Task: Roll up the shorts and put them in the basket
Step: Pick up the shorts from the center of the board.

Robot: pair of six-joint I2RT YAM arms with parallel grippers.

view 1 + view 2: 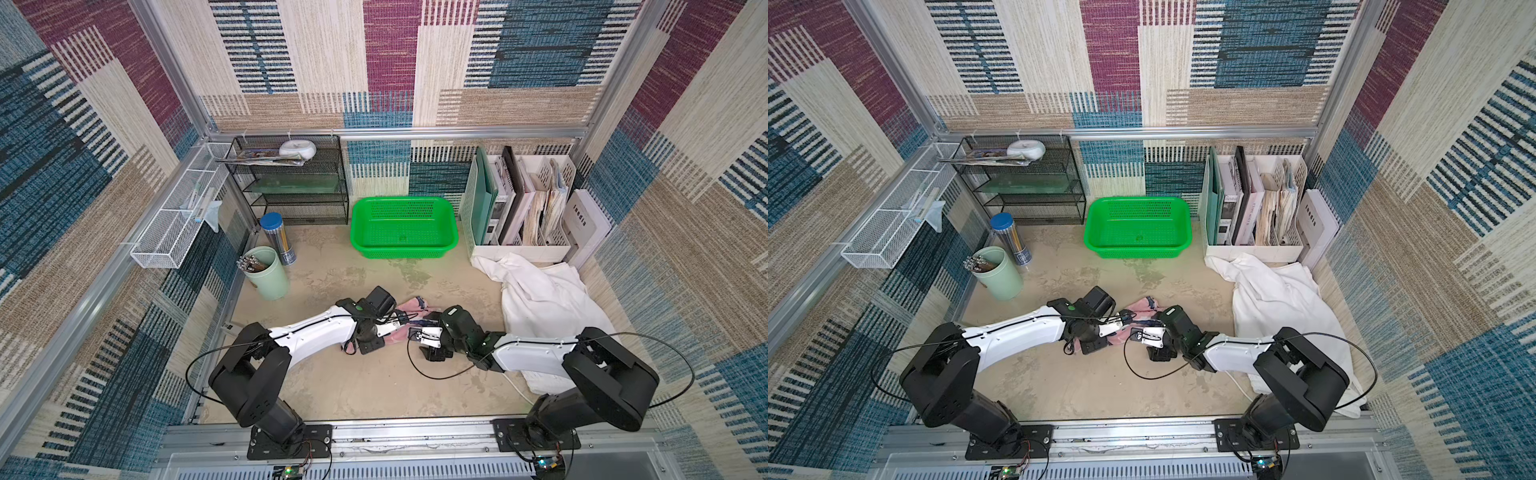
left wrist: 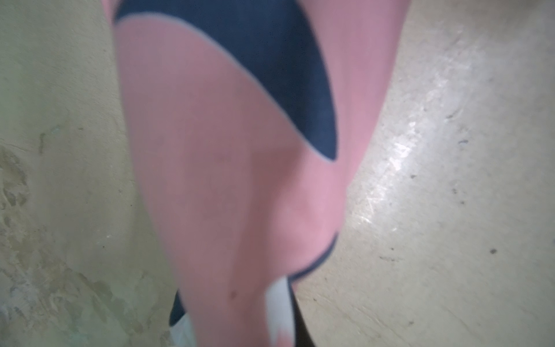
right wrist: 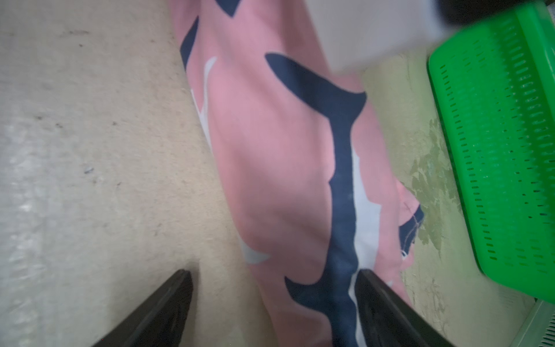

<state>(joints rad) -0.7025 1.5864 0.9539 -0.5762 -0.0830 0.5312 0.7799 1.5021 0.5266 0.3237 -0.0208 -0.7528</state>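
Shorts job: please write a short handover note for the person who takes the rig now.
Left gripper: shut, seemingly pinching the pink shorts.
Right gripper: open, one edge of that pair between its jaws.
Pink shorts: bunched long and narrow at mid-table, no tidy roll visible.
White shorts: crumpled on the robot's right side, unrolled.
To do: roll both pairs.

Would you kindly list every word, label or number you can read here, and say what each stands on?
"Inedia", as best it reads: on the white folder beside the file rack.
Spine lettering on a book in that rack: too blurred to read.
Label on the blue-lidded canister: too small.
Nothing else is legible.
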